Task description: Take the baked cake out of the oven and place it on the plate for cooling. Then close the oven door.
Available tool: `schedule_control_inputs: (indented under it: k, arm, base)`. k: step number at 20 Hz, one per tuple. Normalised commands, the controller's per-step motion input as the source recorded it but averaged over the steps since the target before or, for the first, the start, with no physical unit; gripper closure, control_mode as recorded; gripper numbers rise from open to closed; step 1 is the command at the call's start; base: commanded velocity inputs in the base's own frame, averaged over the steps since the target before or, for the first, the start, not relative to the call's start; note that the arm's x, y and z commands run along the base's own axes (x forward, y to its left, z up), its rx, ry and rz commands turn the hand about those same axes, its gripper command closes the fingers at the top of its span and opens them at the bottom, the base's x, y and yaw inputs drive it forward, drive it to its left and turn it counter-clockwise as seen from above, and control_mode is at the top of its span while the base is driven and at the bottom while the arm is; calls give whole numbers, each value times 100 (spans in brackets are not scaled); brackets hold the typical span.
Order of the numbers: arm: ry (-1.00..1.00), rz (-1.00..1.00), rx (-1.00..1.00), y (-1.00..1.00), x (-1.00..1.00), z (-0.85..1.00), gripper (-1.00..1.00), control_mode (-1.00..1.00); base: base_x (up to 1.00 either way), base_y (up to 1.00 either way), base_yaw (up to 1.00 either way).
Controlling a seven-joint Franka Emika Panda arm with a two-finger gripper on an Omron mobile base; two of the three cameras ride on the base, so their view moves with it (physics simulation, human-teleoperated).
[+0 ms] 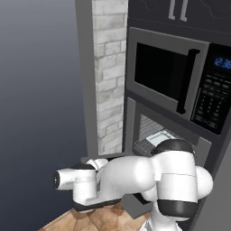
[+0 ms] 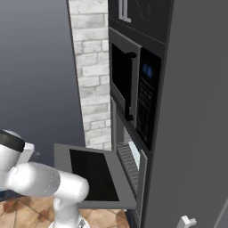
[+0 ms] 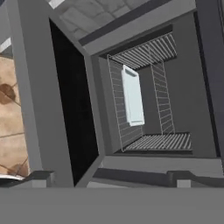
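The grey drop-down oven door (image 2: pixel 95 176) lies open; a pale flat tray (image 3: pixel 132 95) rests on the wire rack (image 3: pixel 118 113) inside; the gripper's (image 3: pixel 109 177) jaws stand released, empty; reaching in could snag the rack.

The oven door (image 2: pixel 95 176) lay dropped open before the oven (image 3: pixel 148 94); a tray (image 3: pixel 132 96) rested on its rack (image 3: pixel 116 105), below the microwave (image 1: pixel 176 79).
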Motion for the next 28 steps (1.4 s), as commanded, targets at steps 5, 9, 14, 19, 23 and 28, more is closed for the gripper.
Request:
schedule_control_inputs:
  k: [5,9,14,19,23,28]
  arm:
    - [-15,-4,-18,24,-32,-33,-100,-100]
    - [-13,-10,-23,21,-1,-44,-100,-100]
    - [-6,-13,-25,21,0,-51,-100,-100]
    - [0,-13,-23,11,0,-51,-100,-100]
    - [0,-11,-21,-1,11,-47,-100,-100]
    - [0,-4,-12,-3,32,-44,-100,-100]
  base:
    - [0,0,0]
    - [0,0,0]
    - [0,0,0]
    - [0,0,0]
    - [0,0,0]
    - [0,0,0]
